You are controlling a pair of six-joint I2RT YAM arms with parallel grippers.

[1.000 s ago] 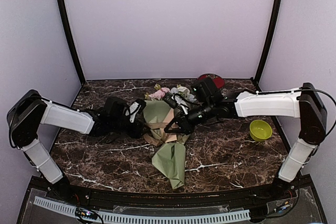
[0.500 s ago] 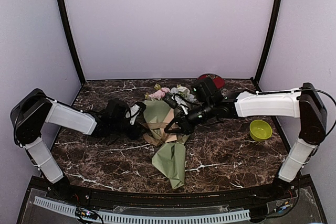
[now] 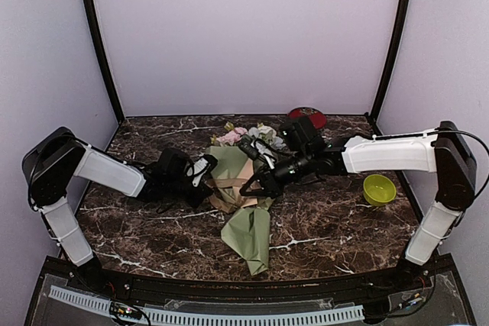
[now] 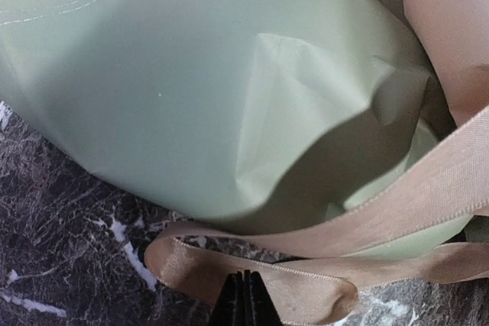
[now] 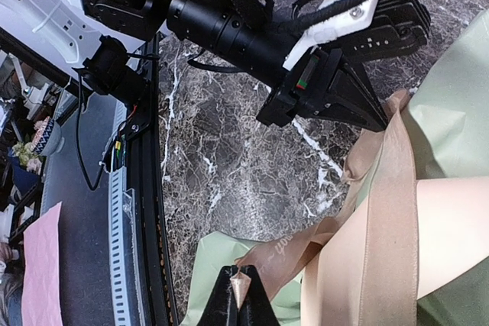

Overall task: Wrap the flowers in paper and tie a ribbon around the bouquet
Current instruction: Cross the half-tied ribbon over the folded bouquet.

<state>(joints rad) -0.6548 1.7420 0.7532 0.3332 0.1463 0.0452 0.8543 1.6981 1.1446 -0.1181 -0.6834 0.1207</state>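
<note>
The bouquet [image 3: 246, 223] lies mid-table, a sage-green paper [image 4: 183, 89] cone with a tan flap [image 5: 458, 227]. Pink and white flowers [image 3: 235, 136] show at its far end. The tan ribbon [image 4: 306, 284] loops around the cone's middle. My left gripper [image 4: 243, 289] is shut on a loop of the ribbon at the cone's left side, low over the marble. In the right wrist view the left gripper [image 5: 380, 121] touches the ribbon there. My right gripper [image 5: 243, 295] is shut on a ribbon [image 5: 328, 242] end over the cone. The two grippers [image 3: 208, 179] [image 3: 247, 186] flank the wrap.
A lime-green bowl [image 3: 379, 188] stands at the right, under the right arm. A dark red round object [image 3: 309, 117] lies at the back behind the flowers. The table's near edge has a white slotted rail [image 3: 229, 315].
My left gripper has closed from open to shut on the ribbon loop, and it has lowered toward the table. The right arm and bouquet have hardly moved.
</note>
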